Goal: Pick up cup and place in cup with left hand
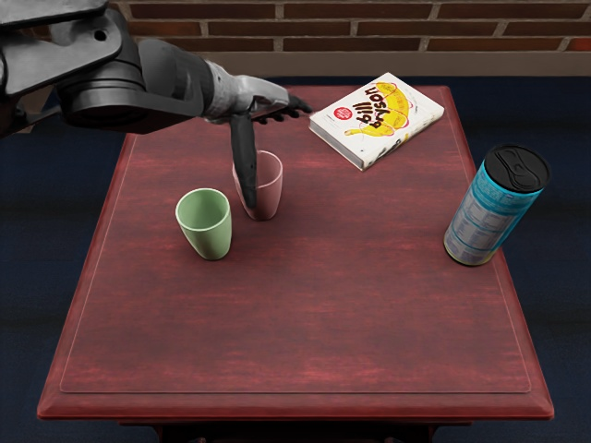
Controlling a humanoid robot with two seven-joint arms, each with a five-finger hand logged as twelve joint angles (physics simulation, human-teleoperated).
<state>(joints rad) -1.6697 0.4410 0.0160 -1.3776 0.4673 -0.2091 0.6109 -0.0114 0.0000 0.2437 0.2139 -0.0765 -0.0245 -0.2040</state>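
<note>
Pink handleless cup (pixel 270 189) just beside unclenched, empty left hand (pixel 245 100); likely light, stiff, slightly slick, best held around upper walls for nesting into green cup (pixel 209 233).

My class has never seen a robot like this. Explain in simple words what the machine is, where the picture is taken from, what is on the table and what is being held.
This is a computer-simulated humanoid robot. The one picture comes from its head, looking down at a slant. Its left arm enters from the picture's left edge and ends in a five-finger left hand; the right arm is out of view.

On the reddish table are a green cup, a pink cup, a book and a blue can. The hand's fingers are extended, with one pointing down in front of the pink cup. Nothing appears to be held, though this view cannot settle whether that finger touches the cup.
</note>
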